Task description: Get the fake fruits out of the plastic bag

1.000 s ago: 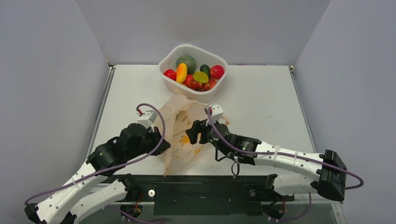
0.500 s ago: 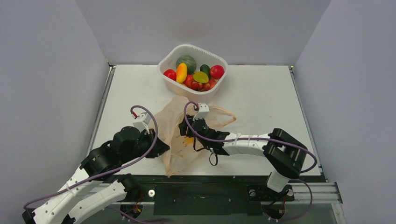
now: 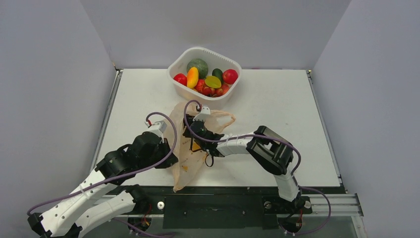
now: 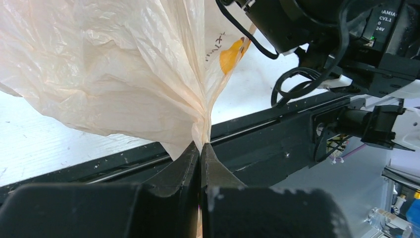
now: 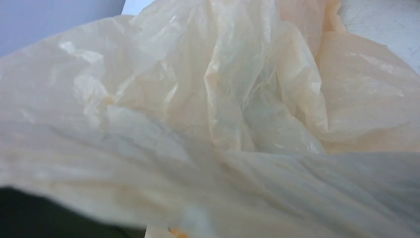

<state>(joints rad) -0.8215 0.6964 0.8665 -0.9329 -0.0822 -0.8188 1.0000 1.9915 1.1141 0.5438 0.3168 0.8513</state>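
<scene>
The peach-orange plastic bag [image 3: 188, 163] lies crumpled on the table between my arms. My left gripper [image 3: 170, 160] is shut on a gathered fold of its near edge, seen pinched between the jaws in the left wrist view [image 4: 200, 148]. My right gripper [image 3: 191, 135] is pushed into the bag's mouth from the right. The right wrist view shows only the bag's film [image 5: 237, 99]; its fingers are hidden. No fruit shows inside the bag. The fake fruits lie in the white tub [image 3: 179, 62]: an orange-yellow oval [image 3: 192, 77], a yellow-green one [image 3: 213, 81] and red pieces [image 3: 230, 76].
The tub at the table's far middle also holds a dark-green melon [image 3: 197, 66]. Grey walls close in the left, right and back. The black rail [image 4: 277, 134] runs along the near edge under the bag's bottom corner.
My right arm has swung left and pushed further into the bag's mouth, pulling the bag's right handle inward. My left gripper has kept its hold on the bag and shifted slightly.
</scene>
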